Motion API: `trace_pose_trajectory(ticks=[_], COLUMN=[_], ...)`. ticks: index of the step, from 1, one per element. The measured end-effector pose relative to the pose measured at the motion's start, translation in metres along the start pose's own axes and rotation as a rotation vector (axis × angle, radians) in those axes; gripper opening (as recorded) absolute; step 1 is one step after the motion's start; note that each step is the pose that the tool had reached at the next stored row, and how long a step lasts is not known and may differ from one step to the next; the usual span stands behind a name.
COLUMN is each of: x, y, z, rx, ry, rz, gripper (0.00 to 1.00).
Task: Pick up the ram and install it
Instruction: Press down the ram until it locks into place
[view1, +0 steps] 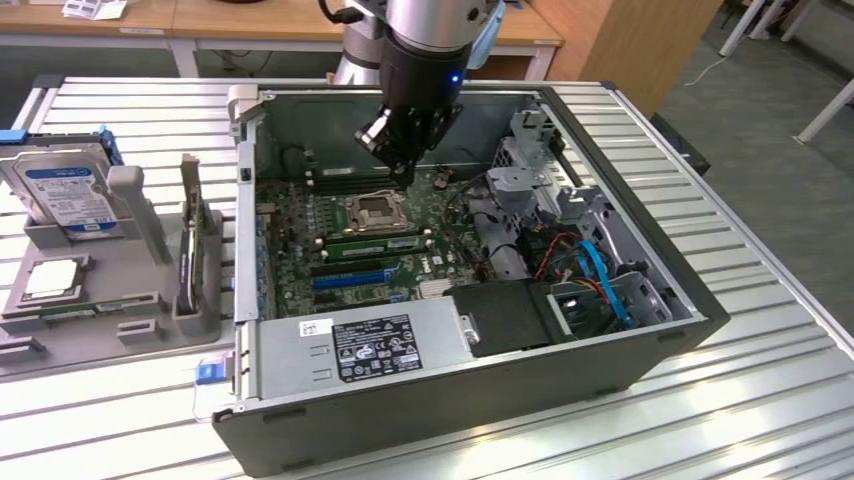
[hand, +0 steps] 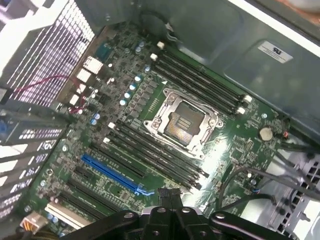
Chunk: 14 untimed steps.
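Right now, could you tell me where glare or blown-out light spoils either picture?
Exterior view: the ribbed metal table shines pale in streaks, while the computer case interior stays readable. Wrist view: the vented case wall is washed out white, and a bright patch glares on the motherboard beside the processor socket.

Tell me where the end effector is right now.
In the exterior view, the end effector hangs inside the open computer case, just above the CPU socket on the motherboard.

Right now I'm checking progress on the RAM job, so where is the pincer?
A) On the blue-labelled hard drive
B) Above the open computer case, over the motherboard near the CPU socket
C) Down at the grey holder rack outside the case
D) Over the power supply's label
B: in the exterior view the pincer hangs inside the open computer case, just above the CPU socket on the motherboard.
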<state>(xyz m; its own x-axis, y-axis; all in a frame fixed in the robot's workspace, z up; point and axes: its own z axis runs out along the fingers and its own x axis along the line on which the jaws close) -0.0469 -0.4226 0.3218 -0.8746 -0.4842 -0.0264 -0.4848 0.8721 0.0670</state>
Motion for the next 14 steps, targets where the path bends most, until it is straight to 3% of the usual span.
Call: trace_pose_trajectory(ticks=[14], x=[0.0000], y=[0.0000], z=[0.0004], rx=[-0.0031], ry=[0.0107], rz=[0.175], gripper=[0.10])
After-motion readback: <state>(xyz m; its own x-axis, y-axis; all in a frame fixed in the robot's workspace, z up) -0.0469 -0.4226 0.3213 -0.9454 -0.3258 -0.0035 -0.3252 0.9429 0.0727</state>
